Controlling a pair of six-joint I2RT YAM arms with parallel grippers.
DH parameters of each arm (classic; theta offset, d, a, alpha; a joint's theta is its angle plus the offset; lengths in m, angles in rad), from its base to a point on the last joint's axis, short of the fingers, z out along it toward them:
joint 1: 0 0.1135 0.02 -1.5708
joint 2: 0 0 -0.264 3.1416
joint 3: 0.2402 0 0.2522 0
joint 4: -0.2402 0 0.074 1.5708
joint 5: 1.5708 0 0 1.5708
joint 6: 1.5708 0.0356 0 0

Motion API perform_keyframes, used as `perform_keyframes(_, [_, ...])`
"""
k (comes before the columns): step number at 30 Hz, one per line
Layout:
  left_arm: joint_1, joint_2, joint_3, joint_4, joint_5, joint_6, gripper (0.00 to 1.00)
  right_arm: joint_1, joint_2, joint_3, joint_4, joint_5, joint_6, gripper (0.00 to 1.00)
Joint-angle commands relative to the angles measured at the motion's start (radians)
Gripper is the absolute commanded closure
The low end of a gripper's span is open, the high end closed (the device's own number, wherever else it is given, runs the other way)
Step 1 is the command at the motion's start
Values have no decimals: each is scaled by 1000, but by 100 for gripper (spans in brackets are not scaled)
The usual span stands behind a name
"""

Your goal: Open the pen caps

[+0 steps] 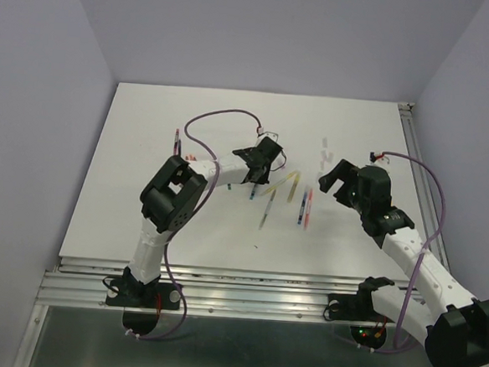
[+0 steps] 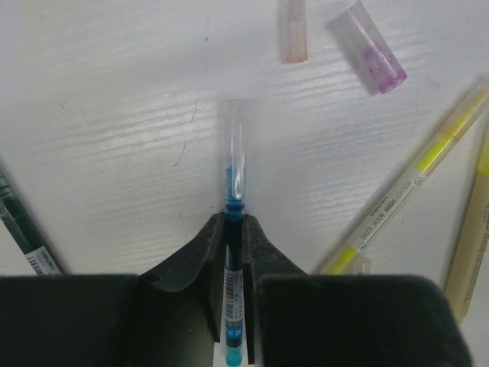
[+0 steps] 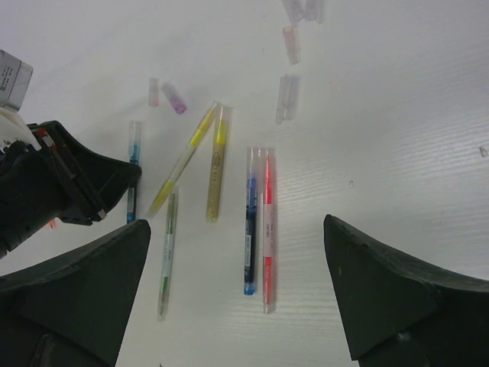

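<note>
Pen cap [image 2: 235, 149], clear and short, sits on teal pen [image 2: 232, 294]; left fingers [image 2: 189, 267] pinch that pen; right fingers [image 3: 382, 298] spread wide.

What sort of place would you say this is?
Probably a robotics lab test cell: a white table walled in by plain panels, an aluminium rail at its near edge, and marker pens laid out.

Before me, the white bench [image 1: 133, 218] carries yellow, green, blue and red pens [image 1: 307, 206] near its middle, with loose pen caps [image 3: 284, 99] lying farther off.
</note>
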Motion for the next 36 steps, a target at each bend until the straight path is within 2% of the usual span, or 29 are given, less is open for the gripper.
perform_keyframes(1, [-5,-66,-58,-41,-50,64,100,-6,-18,-8,23,-73,-2,0])
perform_keyframes(4, [-3,-162,-102,19,-27,64,100,-4,-19,-3,65,-182,-5,0])
perform_keyframes(10, [-6,-455,-390,229,91,19,100,-4,-24,-43,241,-491,67,0])
perform_keyframes(14, [-13,-680,-591,379,192,-45,100,19,1,-45,342,-557,141,0])
perform_keyframes(16, [-17,-763,-726,449,248,-69,100,56,17,-33,371,-549,153,0])
perform_keyframes(17, [-19,-840,-764,518,333,-97,100,112,25,-23,372,-508,153,0])
perform_keyframes(20, [-34,-961,-863,563,395,-152,100,236,56,9,381,-377,150,1])
perform_keyframes(24, [-59,-1064,-941,563,395,-194,100,316,114,21,465,-328,184,1])
perform_keyframes(28, [-71,-1132,-978,565,401,-217,100,401,195,75,473,-263,187,3])
perform_keyframes(31, [-69,-1179,-1007,540,384,-234,100,471,247,115,479,-189,188,10])
perform_keyframes(36, [-72,-1213,-1029,525,383,-252,100,516,300,139,513,-154,198,19])
